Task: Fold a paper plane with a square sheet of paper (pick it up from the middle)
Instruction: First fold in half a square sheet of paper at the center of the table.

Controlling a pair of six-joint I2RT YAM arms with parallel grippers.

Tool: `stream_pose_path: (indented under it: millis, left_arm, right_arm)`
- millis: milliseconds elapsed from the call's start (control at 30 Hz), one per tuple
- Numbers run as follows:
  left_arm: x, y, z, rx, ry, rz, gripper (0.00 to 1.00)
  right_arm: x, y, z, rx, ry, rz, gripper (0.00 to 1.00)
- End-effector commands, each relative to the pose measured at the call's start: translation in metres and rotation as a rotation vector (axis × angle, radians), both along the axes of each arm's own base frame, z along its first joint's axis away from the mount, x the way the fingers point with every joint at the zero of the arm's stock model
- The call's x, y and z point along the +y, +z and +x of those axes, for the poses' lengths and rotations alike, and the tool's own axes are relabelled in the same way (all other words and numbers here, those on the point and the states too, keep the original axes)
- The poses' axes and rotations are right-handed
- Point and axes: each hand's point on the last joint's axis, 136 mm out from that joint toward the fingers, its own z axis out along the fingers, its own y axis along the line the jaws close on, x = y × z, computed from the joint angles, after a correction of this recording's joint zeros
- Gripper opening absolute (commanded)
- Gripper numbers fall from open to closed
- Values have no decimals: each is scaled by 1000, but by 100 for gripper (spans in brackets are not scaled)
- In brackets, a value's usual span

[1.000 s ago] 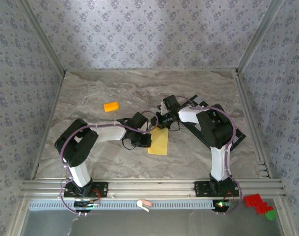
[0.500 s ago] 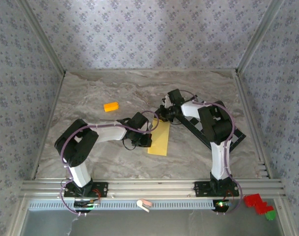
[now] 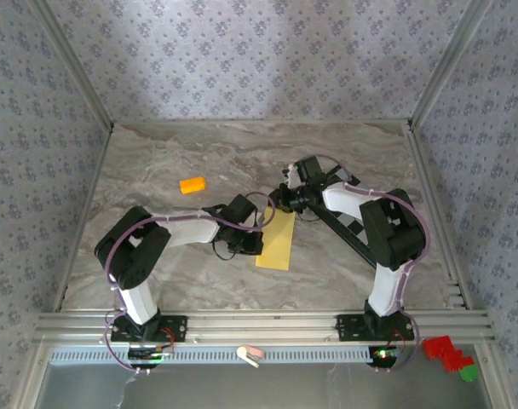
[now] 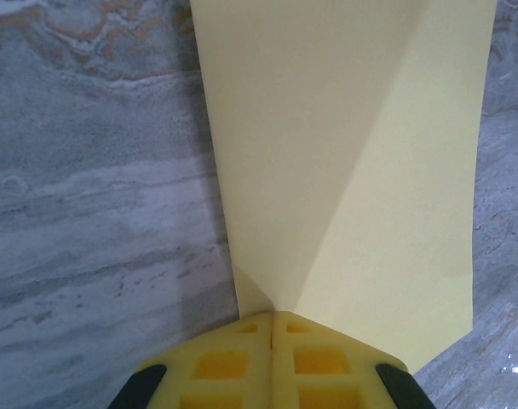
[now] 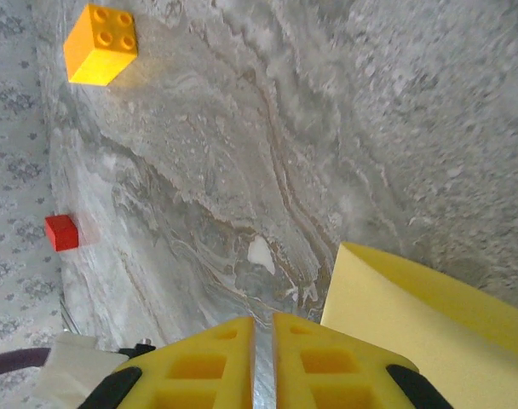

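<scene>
The square sheet of paper (image 3: 278, 243) lies folded into a pale-yellow upright rectangle on the marble table, between the two arms. In the left wrist view the paper (image 4: 353, 170) fans out from the jaws with a slanting crease. My left gripper (image 3: 257, 243) is shut on the paper's left edge, its yellow pads (image 4: 242, 358) pressed together. My right gripper (image 3: 279, 202) hovers at the paper's far end, its jaws nearly touching with bare table between them. The paper's corner (image 5: 412, 332) lies just right of the right fingertips (image 5: 263, 328).
An orange block (image 3: 192, 185) (image 5: 101, 43) sits on the table at the far left. A black-and-white checkered board (image 3: 342, 232) lies under the right arm. A small red cube (image 5: 61, 232) is by the wall. Patterned walls close off three sides.
The right arm's elbow swung out to the right and its gripper drew back off the paper's far end, showing more paper. The left gripper stayed shut on the paper.
</scene>
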Motion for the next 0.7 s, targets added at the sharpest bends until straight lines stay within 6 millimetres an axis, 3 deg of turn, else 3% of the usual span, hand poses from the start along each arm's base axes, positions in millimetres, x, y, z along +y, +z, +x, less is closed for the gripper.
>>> stream_pose_path:
  millis: [0,400,667]
  left_arm:
    - [101,-82,-57,149,-17,472,0]
    - [103,-80,-57,137,-15,474,0]
    - [107,-84,-60,147,-23,489,0]
  right_arm:
    - [9,-11,-16,45,28,25,15]
    - [31,-49,-49,164,81,36,14]
    - [17,-61,-30,170,43,-22,12]
